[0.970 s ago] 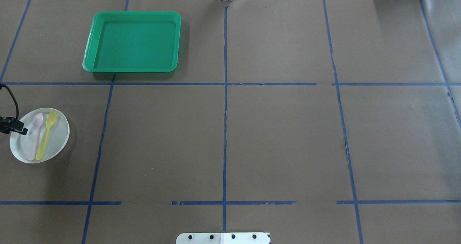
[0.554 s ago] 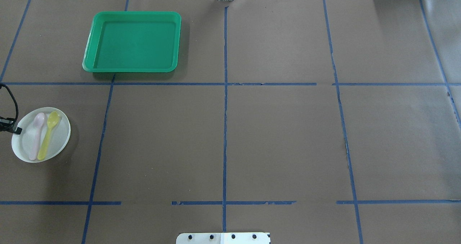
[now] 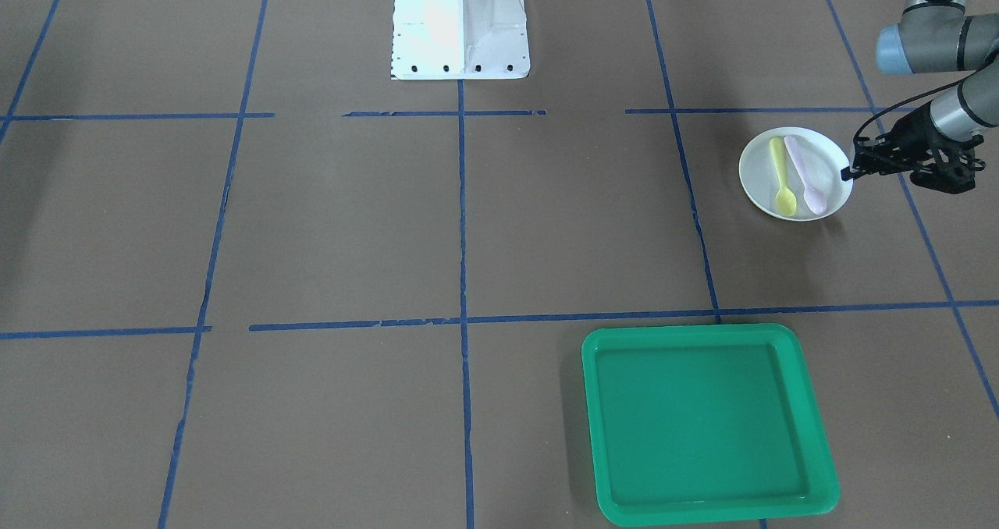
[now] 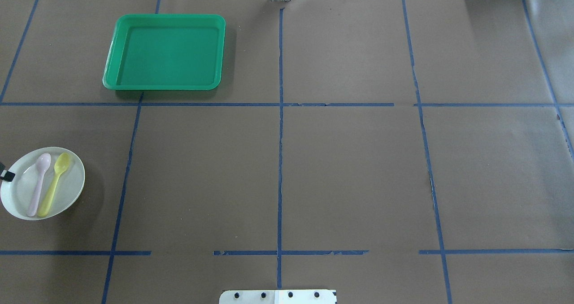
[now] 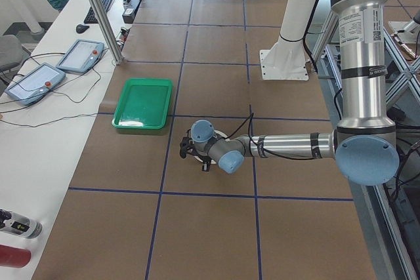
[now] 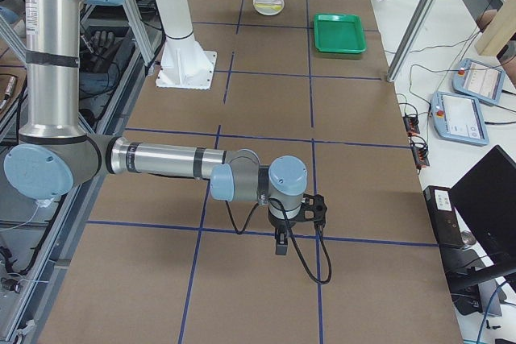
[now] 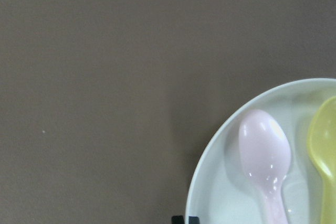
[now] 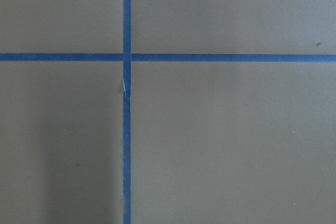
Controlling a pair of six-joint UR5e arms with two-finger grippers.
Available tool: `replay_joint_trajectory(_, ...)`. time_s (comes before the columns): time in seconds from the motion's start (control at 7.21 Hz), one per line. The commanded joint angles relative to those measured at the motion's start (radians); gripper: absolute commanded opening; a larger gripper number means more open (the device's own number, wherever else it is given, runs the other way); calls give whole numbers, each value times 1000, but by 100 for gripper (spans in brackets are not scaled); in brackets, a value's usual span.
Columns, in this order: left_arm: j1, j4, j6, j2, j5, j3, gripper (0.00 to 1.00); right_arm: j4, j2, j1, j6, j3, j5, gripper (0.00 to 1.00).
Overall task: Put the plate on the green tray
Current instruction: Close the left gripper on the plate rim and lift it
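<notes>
White plate (image 4: 71, 183) sits at the left edge of the table (image 4: 350, 169), well apart from the green tray (image 4: 163, 53). Pink spoon (image 4: 37, 187) and yellow spoon (image 4: 53, 188) lie in it side by side. Left gripper (image 3: 846, 174) is clamped on the plate's rim. Right gripper (image 6: 280, 245) is low over the table; its fingers are apart.

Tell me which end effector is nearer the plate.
Left. The left end effector grips the rim of the plate. The right end effector hangs low at the opposite end of the table, far from the plate.
</notes>
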Motion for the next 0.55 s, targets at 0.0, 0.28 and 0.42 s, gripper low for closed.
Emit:
replay_joint_trajectory(0.0, -78, 2, 37, 8, -143, 0, 0, 0, 0, 0, 0, 0, -2, 100)
replay_joint_trajectory(0.28, -132, 4, 31, 1, -200, -6, 0, 1, 0, 0, 0, -1, 0, 100)
replay_joint_trajectory(0.42, -135, 34, 19, -48, -200, -2, 0, 1, 0, 0, 0, 0, 0, 100)
